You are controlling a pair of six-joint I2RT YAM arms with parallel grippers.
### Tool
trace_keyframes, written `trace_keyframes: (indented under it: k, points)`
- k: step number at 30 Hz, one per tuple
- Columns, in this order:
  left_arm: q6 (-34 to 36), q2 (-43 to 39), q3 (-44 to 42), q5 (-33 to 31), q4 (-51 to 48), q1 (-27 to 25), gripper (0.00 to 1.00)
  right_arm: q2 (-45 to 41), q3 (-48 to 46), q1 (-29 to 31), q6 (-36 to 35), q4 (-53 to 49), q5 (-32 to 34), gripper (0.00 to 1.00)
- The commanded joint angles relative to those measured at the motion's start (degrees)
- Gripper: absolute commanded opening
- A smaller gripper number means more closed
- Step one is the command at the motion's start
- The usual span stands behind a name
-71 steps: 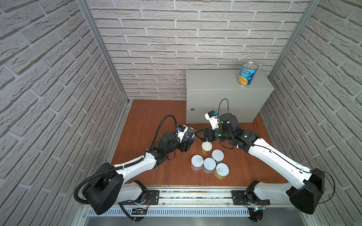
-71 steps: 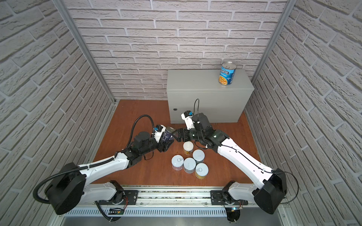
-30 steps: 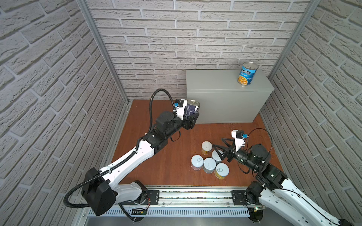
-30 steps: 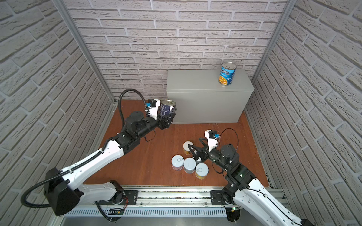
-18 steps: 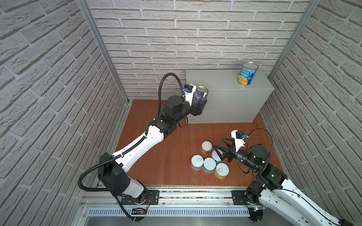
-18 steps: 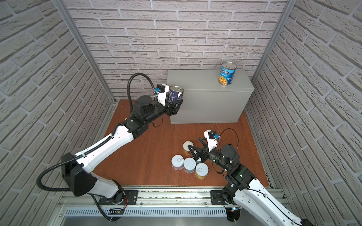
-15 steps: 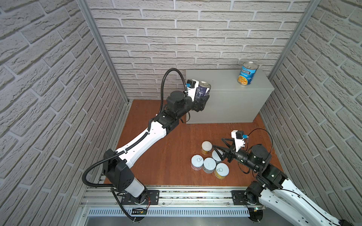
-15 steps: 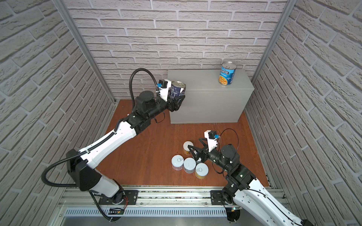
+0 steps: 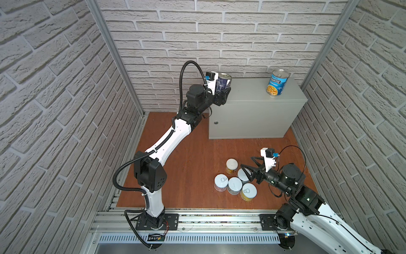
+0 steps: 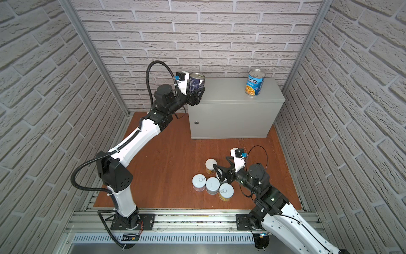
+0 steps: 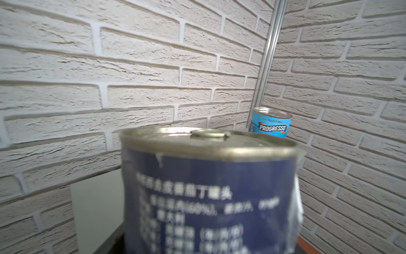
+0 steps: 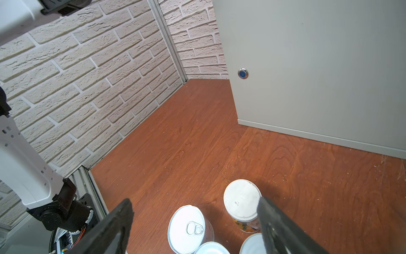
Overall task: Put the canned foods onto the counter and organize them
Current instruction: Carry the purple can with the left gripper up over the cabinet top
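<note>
Cans, near end: five short cans [image 9: 235, 184] bunched on the floor [image 9: 186, 165] by the rail [image 9: 197, 216]. R gripper [image 9: 248, 165] hangs just over them, jaws spread, nothing btwn. Further back, L gripper [image 9: 222, 93] is clamped round the navy can [image 9: 224, 81], upright at the left edge of the counter [image 9: 252, 114]. Blue Progresso can [image 9: 277, 83] stands far right on top. Two tall total.

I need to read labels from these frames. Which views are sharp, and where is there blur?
Left wrist view: the navy can sits close, its print blurred, yet the blue soup can behind reads sharply. Right wrist view: crisp, but the short cans show mainly lids. Both top views: sharp.
</note>
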Motion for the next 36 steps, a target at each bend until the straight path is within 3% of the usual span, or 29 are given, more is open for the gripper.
trace_keyframes:
  k: [1,11,20,36]
  points:
    - [-2.8,1.4,5.7,3.3,14.0,2.1,0.70,-0.3,1.4,-0.1,-0.8,0.3,2.0,0.89]
    - [-6.4,10.5,13.7,10.3,14.5,6.3,0.71,4.2,1.5,0.0,-0.2,2.8,2.7,0.89]
    - [-9.1,20.1,26.9,16.8,8.9,7.8,0.70,5.9,1.4,0.0,0.2,3.6,3.9,0.89]
    - [-5.4,26.1,30.1,20.7,4.8,8.8,0.77,11.4,2.7,0.0,-0.7,5.1,5.1,0.88]
